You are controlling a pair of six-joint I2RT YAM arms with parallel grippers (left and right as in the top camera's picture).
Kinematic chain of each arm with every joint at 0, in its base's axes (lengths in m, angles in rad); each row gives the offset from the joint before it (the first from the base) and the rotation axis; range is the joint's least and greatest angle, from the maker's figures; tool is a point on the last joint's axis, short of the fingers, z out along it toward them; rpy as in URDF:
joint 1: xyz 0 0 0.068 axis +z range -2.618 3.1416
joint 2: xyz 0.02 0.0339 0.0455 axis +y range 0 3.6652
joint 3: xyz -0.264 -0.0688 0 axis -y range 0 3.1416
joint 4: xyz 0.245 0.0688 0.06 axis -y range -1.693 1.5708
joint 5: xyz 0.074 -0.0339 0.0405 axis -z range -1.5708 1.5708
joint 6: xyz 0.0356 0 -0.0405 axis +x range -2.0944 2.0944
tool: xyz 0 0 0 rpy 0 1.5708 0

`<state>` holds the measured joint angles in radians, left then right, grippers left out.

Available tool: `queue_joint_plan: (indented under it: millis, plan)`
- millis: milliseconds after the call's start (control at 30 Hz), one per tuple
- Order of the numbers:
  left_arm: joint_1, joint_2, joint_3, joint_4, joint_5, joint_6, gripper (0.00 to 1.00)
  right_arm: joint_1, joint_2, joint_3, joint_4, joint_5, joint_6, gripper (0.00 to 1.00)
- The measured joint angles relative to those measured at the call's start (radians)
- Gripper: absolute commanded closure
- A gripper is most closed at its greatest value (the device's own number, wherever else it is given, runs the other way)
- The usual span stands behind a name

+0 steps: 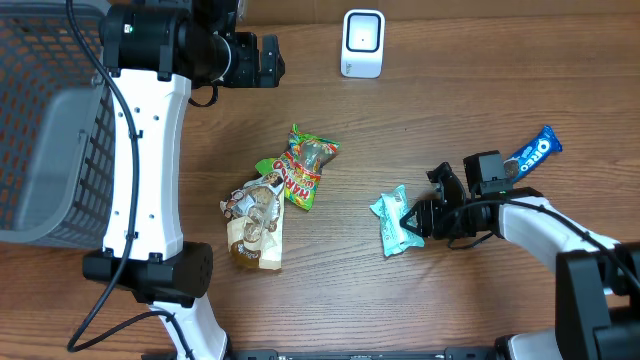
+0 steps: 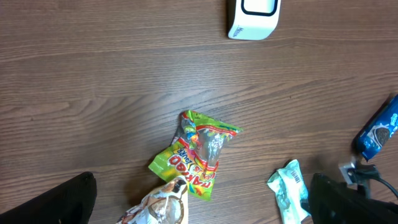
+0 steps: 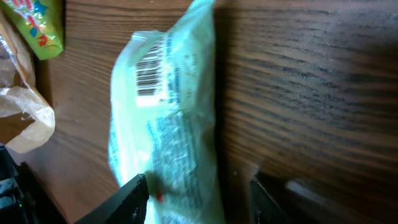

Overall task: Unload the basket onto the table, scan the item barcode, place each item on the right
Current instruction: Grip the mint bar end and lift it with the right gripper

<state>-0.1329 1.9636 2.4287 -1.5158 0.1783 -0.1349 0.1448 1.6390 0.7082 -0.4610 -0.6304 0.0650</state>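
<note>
At the left of the overhead view a grey mesh basket [image 1: 45, 130] is sitting beside the left arm. The left gripper [image 1: 272, 60] is hovering in the upper left with its jaws standing wide apart and holding nothing. In the middle, a brown snack bag [image 1: 255, 225] and a green candy bag [image 1: 305, 170] are lying overlapped. The white scanner [image 1: 362, 43] is standing at the top centre.

Right of centre, the mint-green packet [image 1: 395, 222] is lying flat on the table [image 1: 450, 100]. Its barcode [image 3: 149, 71] is facing up near the far end. The right gripper [image 1: 415, 218] is straddling the packet's near end with its jaws apart on either side, not pinching it yet.

The packet is looking light, soft and crinkly, with slick film likely to slide or buckle. Gripping the near end, clear of the barcode, is looking wisest. The wood is smooth and offering open room toward the scanner. An Oreo pack [image 1: 535, 152] is lying at the far right.
</note>
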Motion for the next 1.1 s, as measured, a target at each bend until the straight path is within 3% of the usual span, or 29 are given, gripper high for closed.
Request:
queue_joint_plan:
  millis: [100,167,233,267,333,567,733,933,1100]
  plan:
    - [0.0,0.0,0.0,0.0,0.0,0.0,0.0,0.0,0.01,0.0,0.007,-0.021,0.019,0.48]
    - [0.0,0.0,0.0,0.0,0.0,0.0,0.0,0.0,0.022,0.0,0.014,-0.044,0.026,0.53]
    - [0.0,0.0,0.0,0.0,0.0,0.0,0.0,0.001,0.036,0.0,0.019,-0.058,0.031,0.66]
    - [0.0,0.0,0.0,0.0,0.0,0.0,0.0,0.002,0.046,0.0,0.023,-0.068,0.035,0.81]
    - [0.0,0.0,0.0,0.0,0.0,0.0,0.0,0.006,0.055,0.0,0.03,-0.089,0.04,0.96]
    - [0.0,0.0,0.0,0.0,0.0,0.0,0.0,0.008,0.055,0.0,0.014,-0.111,0.046,0.96]
    - [0.0,0.0,0.0,0.0,0.0,0.0,0.0,0.011,0.047,0.07,-0.164,-0.076,0.045,0.96]
    - [0.0,0.0,0.0,0.0,0.0,0.0,0.0,0.056,-0.066,0.275,-0.38,0.112,0.046,0.96]
    - [0.0,0.0,0.0,0.0,0.0,0.0,0.0,0.145,-0.193,0.474,-0.422,0.252,0.041,0.96]
